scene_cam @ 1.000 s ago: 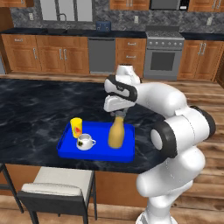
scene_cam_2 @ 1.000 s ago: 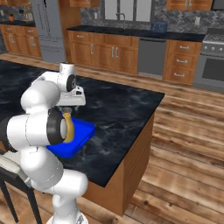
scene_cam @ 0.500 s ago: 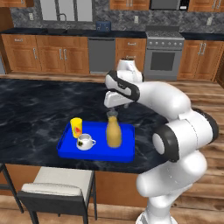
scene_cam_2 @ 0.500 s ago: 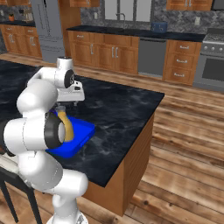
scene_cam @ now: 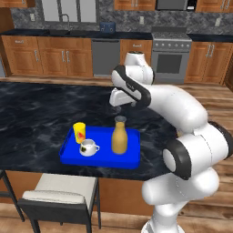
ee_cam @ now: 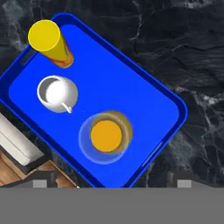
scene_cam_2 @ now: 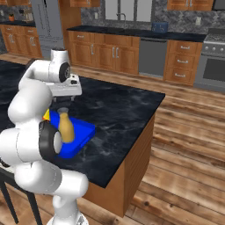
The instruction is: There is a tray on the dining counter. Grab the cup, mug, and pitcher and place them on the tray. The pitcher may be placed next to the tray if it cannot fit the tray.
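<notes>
On the dining counter point(scene_cam: 36, 113) lies the blue tray point(scene_cam: 102, 157), with three vessels standing upright on it. The yellow cup point(scene_cam: 79, 132) is at its left, the white mug point(scene_cam: 88, 147) in front of the cup, and the mustard pitcher point(scene_cam: 119, 136) to the right. My gripper point(scene_cam: 119, 108) hangs open and empty a short way above the pitcher's neck. From straight above, the hand view shows the cup point(ee_cam: 48, 41), the mug point(ee_cam: 57, 94) and the pitcher point(ee_cam: 105, 136) on the tray point(ee_cam: 131, 83), with the gripper point(ee_cam: 113, 183) open. In the right base view the pitcher point(scene_cam_2: 65, 127) stands on the tray point(scene_cam_2: 81, 134).
A white-cushioned stool point(scene_cam: 63, 192) stands at the counter's near edge below the tray. The counter ends at a corner point(scene_cam_2: 156, 99) to the right, with wood floor beyond. Cabinets, a dishwasher and a stove point(scene_cam: 169, 59) line the back wall.
The hand has risen from around the pitcher's neck to a short way above it. The pitcher, cup and mug have stayed put on the tray.
</notes>
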Robot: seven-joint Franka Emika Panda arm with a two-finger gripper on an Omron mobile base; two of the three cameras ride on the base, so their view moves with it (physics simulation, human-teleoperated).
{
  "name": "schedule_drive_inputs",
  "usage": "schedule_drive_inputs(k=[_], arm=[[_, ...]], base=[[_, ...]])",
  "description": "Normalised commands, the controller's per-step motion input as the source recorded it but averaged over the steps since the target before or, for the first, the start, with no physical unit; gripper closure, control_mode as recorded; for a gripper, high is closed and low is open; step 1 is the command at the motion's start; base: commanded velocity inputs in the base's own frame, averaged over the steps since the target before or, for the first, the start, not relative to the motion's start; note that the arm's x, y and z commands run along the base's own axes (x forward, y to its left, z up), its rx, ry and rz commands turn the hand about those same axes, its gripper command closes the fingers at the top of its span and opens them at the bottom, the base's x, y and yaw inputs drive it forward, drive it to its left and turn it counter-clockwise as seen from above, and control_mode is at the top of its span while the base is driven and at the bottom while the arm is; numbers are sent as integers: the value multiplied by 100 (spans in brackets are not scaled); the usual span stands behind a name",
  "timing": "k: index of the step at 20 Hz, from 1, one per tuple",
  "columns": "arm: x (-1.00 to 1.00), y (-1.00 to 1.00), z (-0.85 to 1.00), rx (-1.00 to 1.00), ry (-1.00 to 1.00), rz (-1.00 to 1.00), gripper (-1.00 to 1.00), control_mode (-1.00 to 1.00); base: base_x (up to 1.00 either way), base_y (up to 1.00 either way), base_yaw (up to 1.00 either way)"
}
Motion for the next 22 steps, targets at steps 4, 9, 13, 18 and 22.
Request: schedule_drive_inputs(k=[4,9,13,18,22], arm=[[-48,-1,48,0,-6,0,-100,-100],[-58,-15,42,0,-6,-1,-100,-100],[-65,-30,37,0,-6,-4,-100,-100],[-69,-47,29,0,-1,-15,-100,-100],[-79,-41,10,0,-3,-20,-100,-100]], base=[[0,0,0],[0,0,0],[0,0,0],[0,0,0],[0,0,0]])
